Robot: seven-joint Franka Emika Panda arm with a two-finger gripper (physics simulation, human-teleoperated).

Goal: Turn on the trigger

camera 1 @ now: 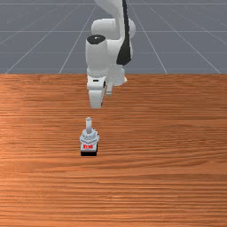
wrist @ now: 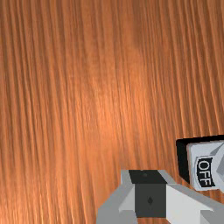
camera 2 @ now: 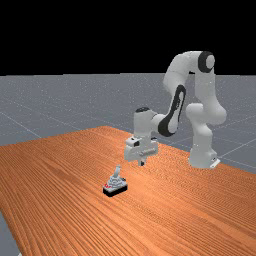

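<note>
Hanging above the desk (camera 2: 60,200), on the arm (camera 2: 175,75) side of the trigger (camera 2: 114,183) standing there, the pincer (camera 2: 142,163), spread or pressed together I can't tell, could descend off-line, miss the lever (camera 2: 117,171) and shove the base (camera 2: 116,191).

On the surface (camera 1: 177,155), left of the middle in the front view: the switch (camera 1: 89,138). Behind it there, the arm (camera 1: 96,55). Up over the surface, to the far view's right of the switch: the hand (camera 2: 142,163). On top of the switch, the stick (camera 1: 88,125).
</note>
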